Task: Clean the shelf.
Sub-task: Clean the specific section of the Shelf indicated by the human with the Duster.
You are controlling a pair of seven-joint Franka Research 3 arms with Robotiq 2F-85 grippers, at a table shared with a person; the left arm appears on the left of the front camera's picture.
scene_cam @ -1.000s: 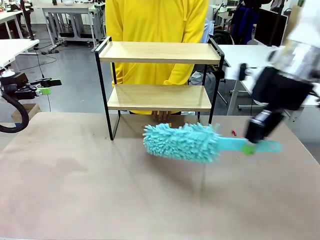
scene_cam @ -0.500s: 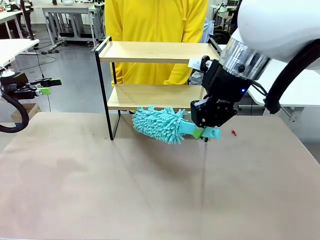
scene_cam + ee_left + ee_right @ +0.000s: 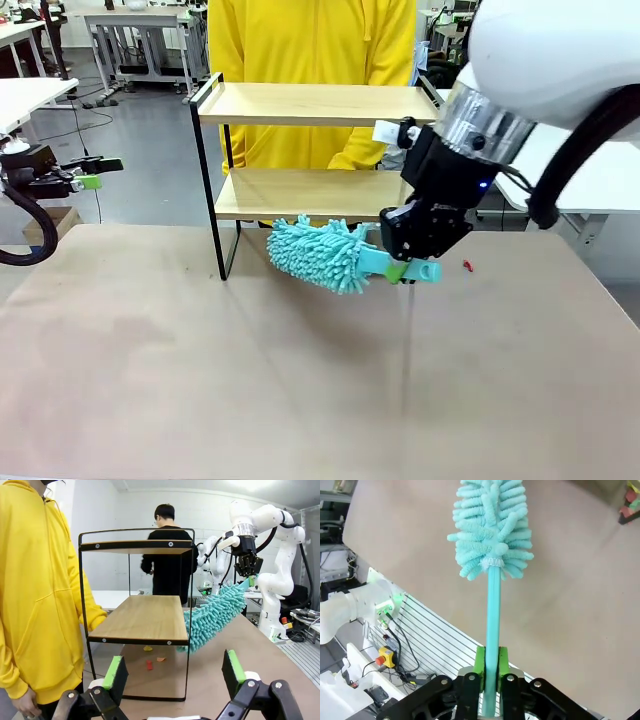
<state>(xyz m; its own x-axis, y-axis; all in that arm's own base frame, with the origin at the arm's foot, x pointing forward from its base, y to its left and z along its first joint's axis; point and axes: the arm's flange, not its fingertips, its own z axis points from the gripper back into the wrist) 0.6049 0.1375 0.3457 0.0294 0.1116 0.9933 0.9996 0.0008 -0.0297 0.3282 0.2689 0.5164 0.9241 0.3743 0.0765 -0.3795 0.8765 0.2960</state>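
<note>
The shelf (image 3: 318, 104) stands at the table's far middle, both wooden boards bare. My right gripper (image 3: 404, 266) is shut on the handle of a teal fluffy duster (image 3: 318, 252). Its head lies just in front of and below the lower board's front edge. In the right wrist view the gripper (image 3: 491, 669) pinches the handle (image 3: 493, 610) between green pads, the duster head (image 3: 492, 527) above the table. My left gripper (image 3: 95, 174) hangs open off the table's left side. Its wrist view shows the gripper (image 3: 175, 672) empty, facing the shelf (image 3: 140, 617) and duster (image 3: 212, 615).
A person in a yellow hoodie (image 3: 310, 40) stands right behind the shelf. A small red bit (image 3: 467, 265) lies on the table right of the gripper, and a few coloured scraps (image 3: 150, 657) lie under the shelf. White tables (image 3: 30, 95) stand farther off.
My right arm swung the duster leftward from the table's right side to the lower board's front edge. The left arm has stayed still.
</note>
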